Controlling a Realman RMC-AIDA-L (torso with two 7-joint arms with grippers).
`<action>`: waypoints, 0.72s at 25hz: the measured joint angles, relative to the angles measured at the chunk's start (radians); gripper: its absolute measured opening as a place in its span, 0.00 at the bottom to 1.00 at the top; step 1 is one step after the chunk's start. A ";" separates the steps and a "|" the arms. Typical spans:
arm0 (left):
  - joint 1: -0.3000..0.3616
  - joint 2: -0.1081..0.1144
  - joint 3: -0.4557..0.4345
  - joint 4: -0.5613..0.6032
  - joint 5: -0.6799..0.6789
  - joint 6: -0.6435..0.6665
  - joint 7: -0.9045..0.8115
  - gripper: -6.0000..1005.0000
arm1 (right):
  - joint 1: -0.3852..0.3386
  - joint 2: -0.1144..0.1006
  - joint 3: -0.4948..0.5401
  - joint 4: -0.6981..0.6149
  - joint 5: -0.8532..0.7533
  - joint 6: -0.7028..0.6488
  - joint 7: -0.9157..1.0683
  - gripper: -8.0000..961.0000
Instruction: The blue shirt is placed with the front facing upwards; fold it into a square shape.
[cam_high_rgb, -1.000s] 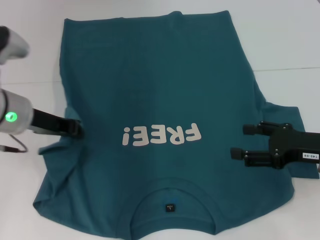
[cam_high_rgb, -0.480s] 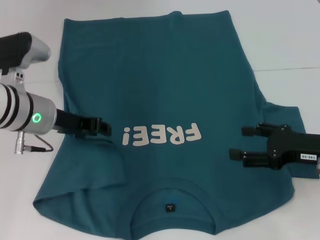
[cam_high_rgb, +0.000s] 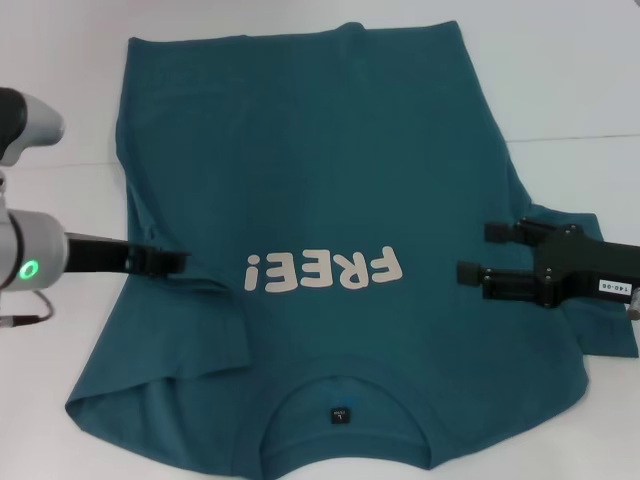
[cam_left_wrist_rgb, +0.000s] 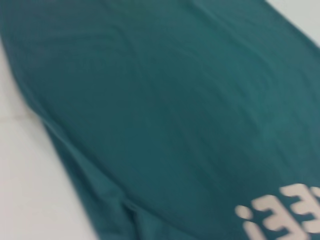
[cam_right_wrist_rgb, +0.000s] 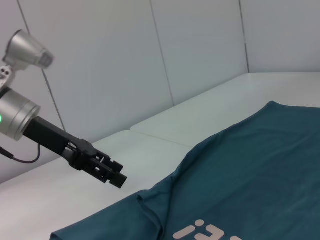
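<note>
since the earlier frame: left gripper (cam_high_rgb: 178, 262) drawn back toward 9 o'clock, off the lettering side and out to the shirt's edge; left sleeve, formerly spread, now lies folded inward. right gripper (cam_high_rgb: 478, 252) shifted a little toward the hem.

item, near: shirt (cam_high_rgb: 330, 180), teal-blue, spread front-up on the white table (cam_high_rgb: 570, 80), filling the middle of the head view. collar (cam_high_rgb: 340, 400) at 6 o'clock, nearest the robot, hem at 12 o'clock. small dark neck label (cam_high_rgb: 341, 414) inside the collar, print too small to read.

item, middle: white chest lettering (cam_high_rgb: 325, 271), reads "free!", upside down from the head camera. left sleeve fold (cam_high_rgb: 215, 330) at 7 o'clock of the lettering, judged a first narrowing step toward a square.

item, 9 o'clock: left gripper, over the shirt's left edge, fingers partly open, holding no cloth.

item, 3 o'clock: right gripper, fingers apart, empty, poised above the shirt's right side beside the unfolded right sleeve (cam_high_rgb: 585, 300), likely placed to take it next. white tag (cam_high_rgb: 612, 286) on its body, digits not surely legible.
</note>
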 joint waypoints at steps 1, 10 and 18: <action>0.017 -0.001 0.010 -0.011 0.026 -0.026 0.000 0.73 | 0.000 0.000 0.000 0.000 0.000 0.001 0.000 0.95; 0.020 -0.004 0.099 0.140 0.288 -0.298 -0.061 0.92 | -0.001 -0.001 -0.001 0.000 0.002 0.003 0.000 0.95; -0.025 -0.003 0.121 0.217 0.334 -0.343 -0.065 0.93 | -0.013 -0.001 0.000 -0.001 0.002 -0.002 0.011 0.95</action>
